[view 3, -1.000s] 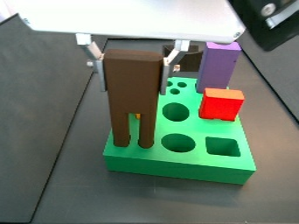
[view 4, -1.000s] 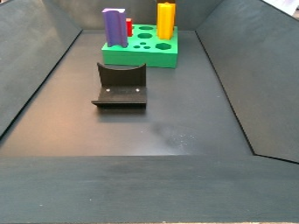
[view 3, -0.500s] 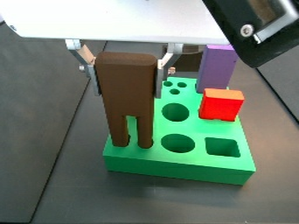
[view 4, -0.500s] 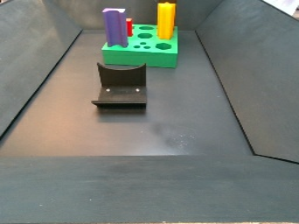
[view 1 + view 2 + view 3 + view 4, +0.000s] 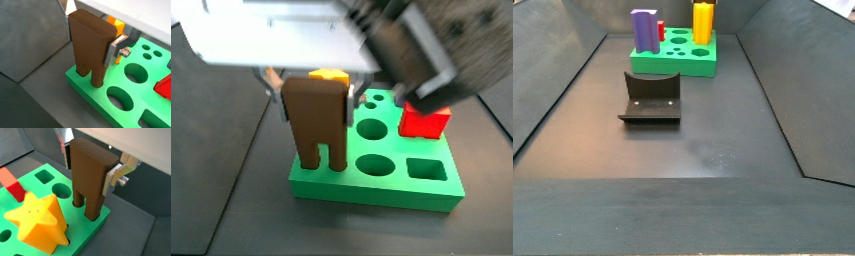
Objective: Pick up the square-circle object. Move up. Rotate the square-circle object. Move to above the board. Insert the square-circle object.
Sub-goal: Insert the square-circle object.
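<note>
The square-circle object (image 5: 90,50) (image 5: 90,183) (image 5: 315,120) is a tall dark-brown slab standing upright at a corner of the green board (image 5: 122,81) (image 5: 30,187) (image 5: 372,190) (image 5: 680,68). In both wrist views its two prong legs reach down into holes in the board's top. My gripper (image 5: 91,37) (image 5: 89,167) (image 5: 318,85) is shut on the slab, one silver finger (image 5: 113,51) (image 5: 112,180) against each narrow side near its top. In a side view the arm above is blurred.
A yellow star prism (image 5: 37,220) (image 5: 331,73) (image 5: 704,22) stands in the board just behind the slab. A red block (image 5: 163,85) (image 5: 422,120) and a purple block (image 5: 643,30) also stand in the board. The fixture (image 5: 651,97) stands on the dark floor in front of the board.
The slab and my gripper have come down, so its legs sit deeper in the board. The arm now blurs across the side view and hides the purple block there.
</note>
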Available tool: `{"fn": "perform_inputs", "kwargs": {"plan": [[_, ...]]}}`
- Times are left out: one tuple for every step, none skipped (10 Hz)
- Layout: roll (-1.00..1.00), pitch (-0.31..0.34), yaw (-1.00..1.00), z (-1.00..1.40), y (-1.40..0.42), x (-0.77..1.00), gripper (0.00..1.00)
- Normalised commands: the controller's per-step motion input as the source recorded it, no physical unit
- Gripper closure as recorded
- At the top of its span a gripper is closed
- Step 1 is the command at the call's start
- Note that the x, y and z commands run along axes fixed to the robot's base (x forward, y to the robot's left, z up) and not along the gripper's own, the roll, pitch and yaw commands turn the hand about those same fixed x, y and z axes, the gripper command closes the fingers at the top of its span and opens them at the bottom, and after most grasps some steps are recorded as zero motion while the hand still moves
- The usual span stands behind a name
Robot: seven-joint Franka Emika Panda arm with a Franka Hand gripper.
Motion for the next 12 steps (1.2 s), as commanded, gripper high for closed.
{"fn": "perform_inputs", "kwargs": {"plan": [[0.0, -0.209, -0.27, -0.55, -0.01, 0.0, 1.0], [-0.01, -0.15, -0.19, -0.51, 0.0, 0.0, 1.0], [-0.04, -0.097, -0.14, -0.48, 0.0, 0.02, 1.0], [-0.01, -0.084, -0.02, -0.5, 0.0, 0.03, 1.0], [0.0, -0.074, 0.03, -0.49, 0.0, 0.0, 1.0], [0.0, -0.026, 0.01, -0.46, 0.0, 0.03, 1.0], [0.0, 0.0, 0.0, -0.44, 0.0, 0.07, 1.0], [0.0, -0.01, 0.02, -0.51, 0.0, 0.04, 1.0], [0.02, -0.05, 0.05, -0.59, 0.0, 0.0, 1.0], [0.0, -0.087, 0.03, -0.56, 0.0, 0.0, 1.0], [-0.02, -0.123, 0.0, -0.17, 0.0, 0.0, 1.0], [0.0, 0.0, 0.0, 0.0, 0.0, 0.0, 1.0]]}}
